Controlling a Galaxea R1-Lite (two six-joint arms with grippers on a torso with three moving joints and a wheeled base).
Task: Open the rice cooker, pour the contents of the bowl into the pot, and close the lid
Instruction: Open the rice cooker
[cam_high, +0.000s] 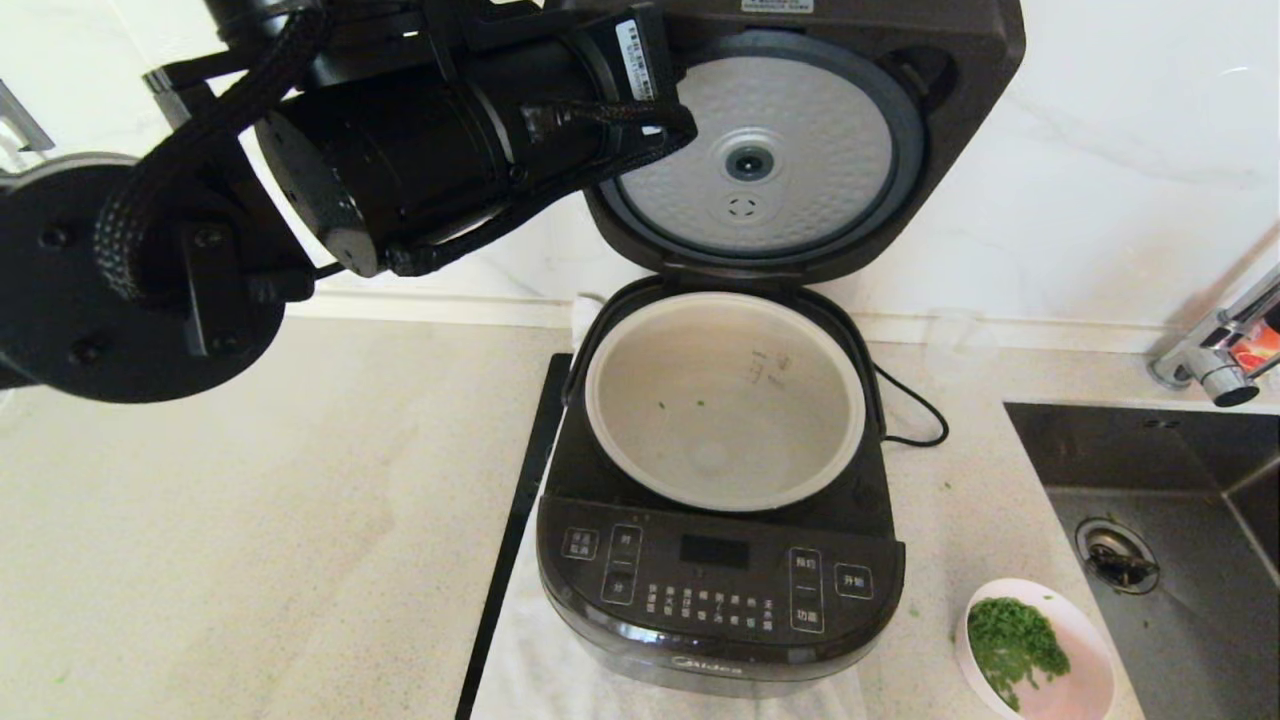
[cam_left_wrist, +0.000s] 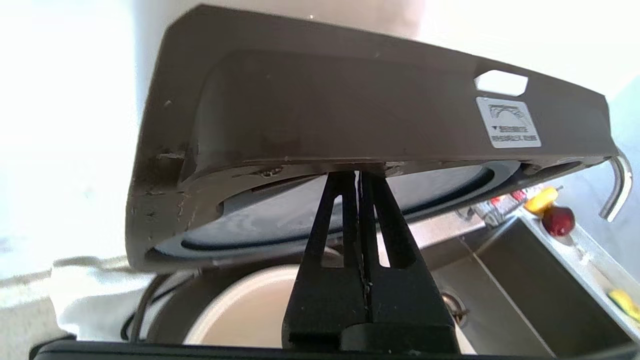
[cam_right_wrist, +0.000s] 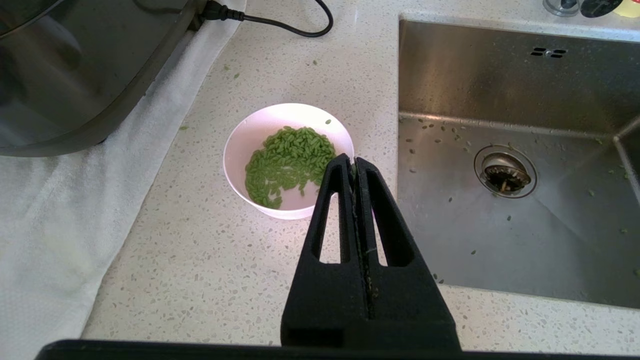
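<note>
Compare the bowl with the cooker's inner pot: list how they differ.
The bowl is small, shallow and pale pink; the pot is far larger, deeper and off-white.
The bowl holds a heap of green bits; the pot holds only a few.
The bowl sits on the counter; the pot sits inside the rice cooker.
Both are round.

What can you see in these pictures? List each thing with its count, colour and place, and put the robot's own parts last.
rice cooker: one, black, on the white cloth.
lid: one, black, raised; silver underside.
pot: one, off-white, inside the cooker.
bowl: one, pale pink, right of the cooker.
green bits: one heap, in the bowl.
white cloth: one, under the cooker.
sink: one, steel, far right.
left gripper: black, jaws shut, at the lid's edge.
right gripper: black, jaws shut, short of the bowl.
</note>
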